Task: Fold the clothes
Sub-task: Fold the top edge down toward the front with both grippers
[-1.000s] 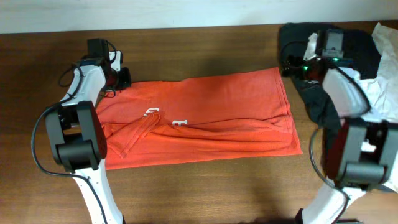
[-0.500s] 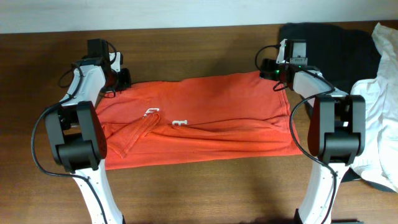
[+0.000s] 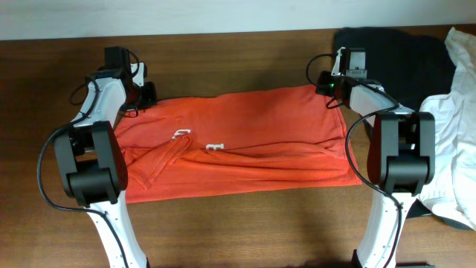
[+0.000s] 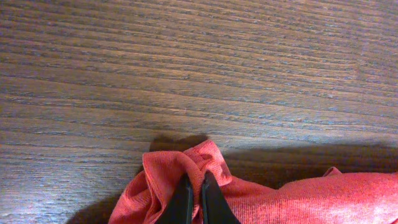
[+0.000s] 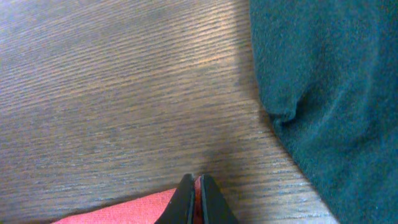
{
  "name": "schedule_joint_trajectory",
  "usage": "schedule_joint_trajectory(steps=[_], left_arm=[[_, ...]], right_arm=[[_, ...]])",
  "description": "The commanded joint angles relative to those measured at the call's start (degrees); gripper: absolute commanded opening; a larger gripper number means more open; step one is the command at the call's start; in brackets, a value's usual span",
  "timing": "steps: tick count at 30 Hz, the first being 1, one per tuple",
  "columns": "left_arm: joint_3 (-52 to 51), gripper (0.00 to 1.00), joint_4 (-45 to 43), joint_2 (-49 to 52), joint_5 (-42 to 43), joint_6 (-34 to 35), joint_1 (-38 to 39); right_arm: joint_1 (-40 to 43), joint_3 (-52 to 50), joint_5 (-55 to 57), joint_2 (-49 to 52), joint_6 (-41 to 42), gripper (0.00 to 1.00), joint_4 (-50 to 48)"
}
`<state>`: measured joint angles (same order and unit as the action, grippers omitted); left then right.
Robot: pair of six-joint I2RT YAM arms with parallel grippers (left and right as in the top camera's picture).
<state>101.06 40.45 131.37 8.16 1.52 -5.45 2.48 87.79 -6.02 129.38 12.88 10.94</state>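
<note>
The clothes, a red-orange T-shirt [image 3: 238,141] with white lettering, lie spread flat across the middle of the table. My left gripper [image 3: 146,94] sits at the shirt's far left corner, shut on a bunched fold of red cloth [image 4: 177,171]. At the far right corner my right gripper [image 3: 325,84] is shut, with a thin strip of red cloth [image 5: 197,190] pinched between its fingertips. The shirt's edge [image 5: 124,210] shows at the bottom of the right wrist view.
A black garment [image 3: 401,52] lies at the back right, close to my right gripper, and shows dark teal [image 5: 329,81] in the right wrist view. A white garment [image 3: 454,112] lies over the right edge. Bare wooden table [image 3: 238,223] runs along the front.
My right arm swung left from over the black garment to the shirt's far right corner and shut on the cloth. The left gripper has held its corner throughout.
</note>
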Motion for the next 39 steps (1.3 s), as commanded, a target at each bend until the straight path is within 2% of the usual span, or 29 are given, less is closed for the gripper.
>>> schedule_joint_trajectory(steps=[1, 5, 12, 14, 18, 26, 33, 39], left_arm=[[0.9, 0.00, 0.4, -2.7, 0.8, 0.6, 0.2], [1.7, 0.00, 2.0, -6.1, 2.2, 0.6, 0.2], [1.7, 0.00, 14.1, -11.6, 2.1, 0.8, -0.5], [1.7, 0.00, 19.8, -13.5, 1.9, 2.0, -1.4], [1.7, 0.00, 28.1, -15.0, 1.9, 2.3, -3.8], [-0.3, 0.00, 39.4, -14.9, 1.9, 2.3, -5.6], [-8.5, 0.00, 40.1, -14.9, -0.3, 2.3, -5.6], [-10.0, 0.00, 41.6, -14.9, -0.5, 2.3, -5.6]], right_arm=[[0.7, 1.8, 2.7, -0.7, 0.0, 0.04, 4.0], [1.0, 8.0, 2.9, -2.9, 0.0, 0.04, 15.7], [2.1, 24.8, 9.3, -3.5, 0.0, 0.04, 48.4], [2.9, 28.6, 11.8, -3.5, 0.0, 0.04, 57.8], [4.5, 29.8, 14.1, -3.5, -0.2, 0.04, 68.8], [5.4, 29.7, 14.2, -3.5, -1.4, 0.04, 80.8], [5.0, 25.8, 14.2, -3.5, -1.9, 0.04, 84.3], [4.9, 23.1, 10.7, -3.5, -3.3, 0.04, 85.8]])
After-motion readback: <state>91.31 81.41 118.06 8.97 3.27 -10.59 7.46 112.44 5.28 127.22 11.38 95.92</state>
